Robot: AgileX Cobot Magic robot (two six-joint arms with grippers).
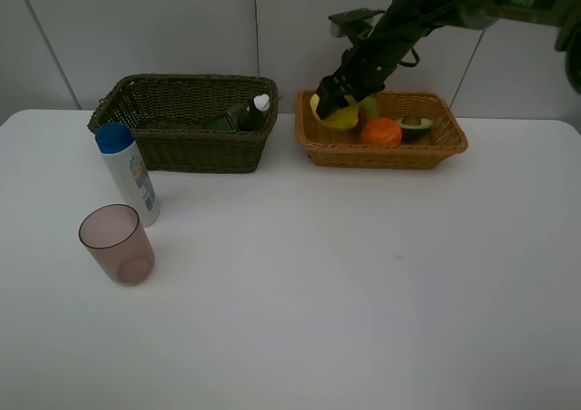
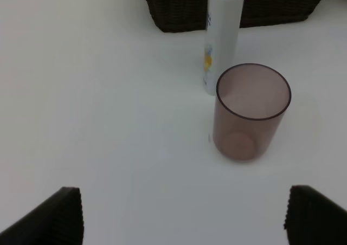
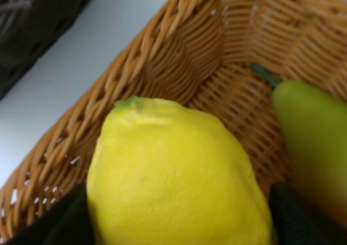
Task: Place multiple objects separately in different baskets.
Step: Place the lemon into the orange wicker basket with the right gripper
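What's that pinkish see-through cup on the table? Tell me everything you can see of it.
The cup is a plain round tumbler, translucent pinkish-brown, plastic by its look, with no handle. It is empty and stands upright, mouth up, on the white table, toward the left front of the overhead view. Right behind it stands the white bottle with a blue cap, very close; whether they touch cannot be told. Nothing grips it: the left gripper is open and apart from it.
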